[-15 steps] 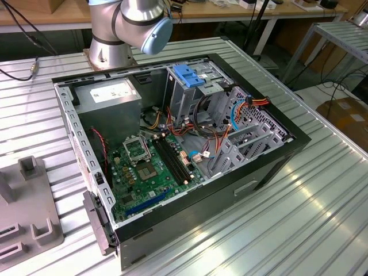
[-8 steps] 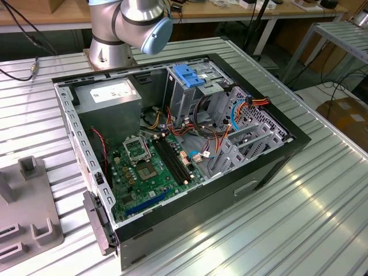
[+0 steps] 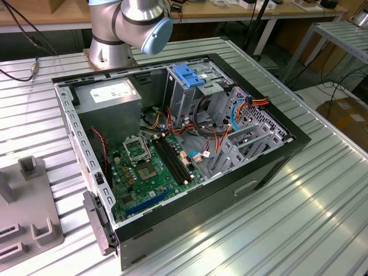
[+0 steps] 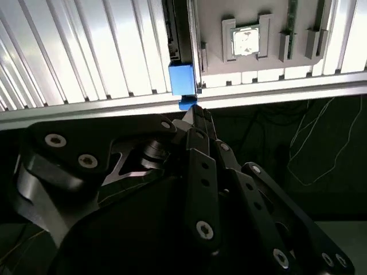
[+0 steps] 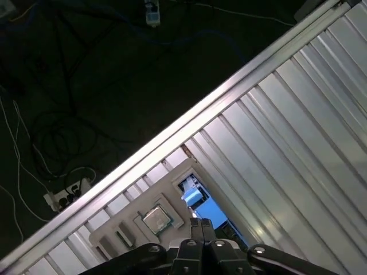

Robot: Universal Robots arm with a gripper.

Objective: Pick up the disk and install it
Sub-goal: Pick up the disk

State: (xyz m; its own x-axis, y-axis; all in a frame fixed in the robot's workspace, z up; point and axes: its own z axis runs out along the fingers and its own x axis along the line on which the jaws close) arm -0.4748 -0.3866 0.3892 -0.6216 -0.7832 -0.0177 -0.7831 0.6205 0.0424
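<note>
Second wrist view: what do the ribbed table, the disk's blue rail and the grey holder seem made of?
The table is likely bare aluminium: it is ribbed, with bright streaky reflections. On the disk, the blue rail is probably plastic, with its uniform colour and soft sheen. The grey holder is matte and evenly grey. It looks like moulded plastic, though painted metal is possible.

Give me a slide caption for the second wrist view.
Pincer close to the blue-railed disk, next to a grey fixture holding a processor chip, on the ribbed metal table.
</note>
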